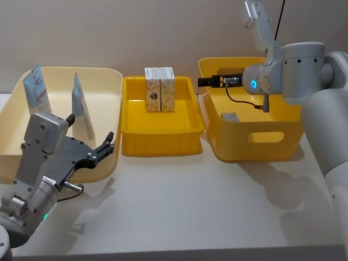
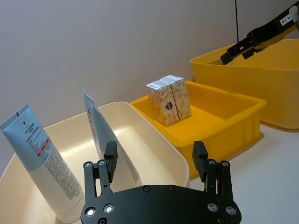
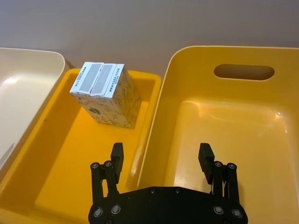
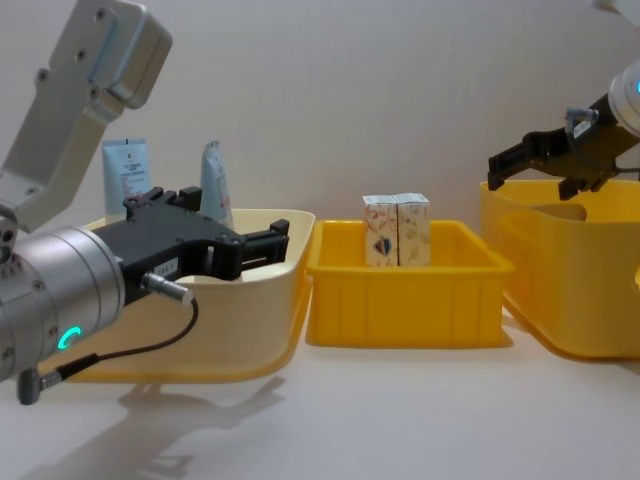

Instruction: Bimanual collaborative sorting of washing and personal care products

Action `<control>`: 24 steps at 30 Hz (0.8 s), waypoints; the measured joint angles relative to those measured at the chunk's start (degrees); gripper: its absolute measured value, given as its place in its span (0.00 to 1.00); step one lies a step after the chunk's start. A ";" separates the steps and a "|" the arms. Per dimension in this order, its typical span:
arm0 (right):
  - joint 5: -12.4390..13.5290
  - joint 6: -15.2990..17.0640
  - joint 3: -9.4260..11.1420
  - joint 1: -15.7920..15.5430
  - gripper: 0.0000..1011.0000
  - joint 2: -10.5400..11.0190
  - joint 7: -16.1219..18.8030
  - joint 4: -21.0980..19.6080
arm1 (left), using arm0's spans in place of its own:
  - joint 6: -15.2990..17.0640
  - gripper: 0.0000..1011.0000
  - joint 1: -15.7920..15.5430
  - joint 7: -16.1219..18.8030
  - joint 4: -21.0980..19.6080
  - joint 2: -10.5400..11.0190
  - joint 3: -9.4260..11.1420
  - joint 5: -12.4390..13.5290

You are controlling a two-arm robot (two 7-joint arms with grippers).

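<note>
cream tub holds two tubes upright, just beyond the left tool, released and empty. right tool, likewise released, hovers over the yellow tub rim. yellow tray holds two touching cartons, apart from that tool.

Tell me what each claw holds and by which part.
Nothing is held. The left claw is open above the cream tub; the right claw is open above the deep yellow tub.

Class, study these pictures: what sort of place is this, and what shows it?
Probably a robotics lab bench: a white table by a plain wall, a cream tub, yellow tray and yellow bin lined up, tubes and cartons staged inside.
</note>
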 joint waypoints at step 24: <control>0.12 0.07 -0.04 0.17 0.99 -0.05 0.31 0.44 | 0.81 0.99 -3.05 -1.31 0.70 -1.49 -0.83 -0.18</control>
